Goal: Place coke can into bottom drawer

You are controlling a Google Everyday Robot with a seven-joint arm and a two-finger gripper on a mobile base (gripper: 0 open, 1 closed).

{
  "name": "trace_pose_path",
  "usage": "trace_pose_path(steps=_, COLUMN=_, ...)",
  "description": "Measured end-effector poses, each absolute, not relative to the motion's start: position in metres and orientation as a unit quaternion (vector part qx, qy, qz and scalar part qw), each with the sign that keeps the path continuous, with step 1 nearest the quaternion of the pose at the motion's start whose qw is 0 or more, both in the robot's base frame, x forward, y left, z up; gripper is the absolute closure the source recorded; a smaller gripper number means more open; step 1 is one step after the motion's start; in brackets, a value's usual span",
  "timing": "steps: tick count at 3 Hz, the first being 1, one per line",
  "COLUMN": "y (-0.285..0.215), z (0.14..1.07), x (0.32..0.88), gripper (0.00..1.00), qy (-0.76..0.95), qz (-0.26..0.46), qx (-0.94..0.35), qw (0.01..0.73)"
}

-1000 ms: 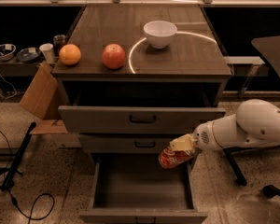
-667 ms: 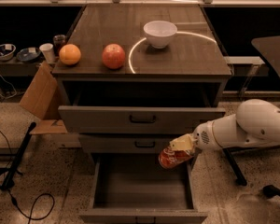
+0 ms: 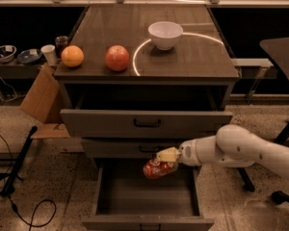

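Clearly, the gripper [image 3: 164, 160] is at the right side of the cabinet, low down, just under the middle drawer front [image 3: 130, 148] and above the open bottom drawer [image 3: 147, 222]. Its 2 fingers are closed around the coke can [image 3: 158, 169] and hold it by the upper side. The can is lying tilted, almost on its side, and it hangs in the air over the far right part of the drawer's tray, without touching the floor of the tray. The white arm [image 3: 241, 148] comes in from the right edge of the scene.

The bottom drawer is pulled out far toward the near side, and its dark inside is open to see. Above it, the top drawer [image 3: 147, 123] is also pulled out a little, with a dark handle in the middle of its front.

On the cabinet top [image 3: 197, 61] stand 3 things: a white bowl [image 3: 165, 34] toward the far side, a red apple [image 3: 117, 57] near the front edge, and an orange [image 3: 72, 56] left of the apple, at the near left corner. They are apart from each other.

At the left of the cabinet, a piece of cardboard [image 3: 41, 96] leans against its side, and a black cable [image 3: 36, 216] lies on the speckled floor.
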State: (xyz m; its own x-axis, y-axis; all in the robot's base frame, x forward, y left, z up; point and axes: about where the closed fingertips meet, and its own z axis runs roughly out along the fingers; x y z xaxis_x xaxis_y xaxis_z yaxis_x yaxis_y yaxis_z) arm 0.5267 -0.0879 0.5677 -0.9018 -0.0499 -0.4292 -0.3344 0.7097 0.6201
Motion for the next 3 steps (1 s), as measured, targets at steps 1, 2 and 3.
trace_pose_path(steps=1, y=-0.068, z=0.527, x=0.535, gripper=1.00, qy=0.897, qz=0.392, qx=-0.067, qw=0.192)
trace_pose_path(steps=2, y=-0.045, z=0.465, x=0.537, gripper=1.00, qy=0.892, qz=0.424, qx=-0.017, qw=0.155)
trace_pose_path(steps=3, y=-0.035, z=0.434, x=0.536, gripper=1.00, qy=0.893, qz=0.430, qx=0.001, qw=0.130)
